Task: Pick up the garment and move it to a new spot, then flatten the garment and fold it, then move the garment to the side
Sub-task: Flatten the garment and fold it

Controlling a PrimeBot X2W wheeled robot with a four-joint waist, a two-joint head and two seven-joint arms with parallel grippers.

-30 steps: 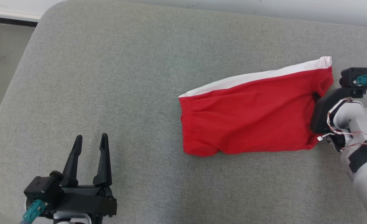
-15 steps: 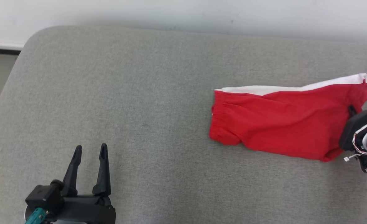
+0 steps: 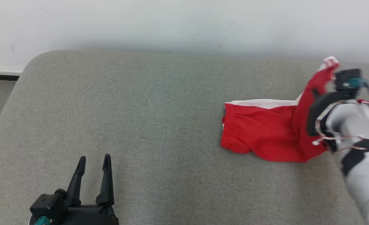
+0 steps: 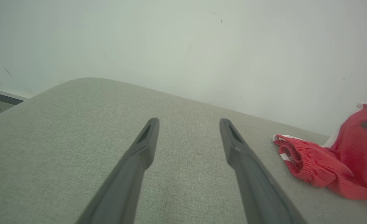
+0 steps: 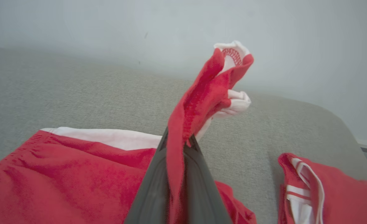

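Hem of red white-striped cloth shorts (image 3: 262,134), flat a second ago, now lifts pinched in our right gripper (image 5: 178,140) near the right end of the grey cushion (image 3: 140,125), left gripper (image 3: 94,157) spread idle; we judge a fold under way.

No legible text or labels anywhere.

A red garment (image 3: 262,140) with a white stripe lies on grey fabric surface (image 3: 140,125).

Right gripper (image 5: 178,138) has raised one end of the garment (image 3: 259,134)
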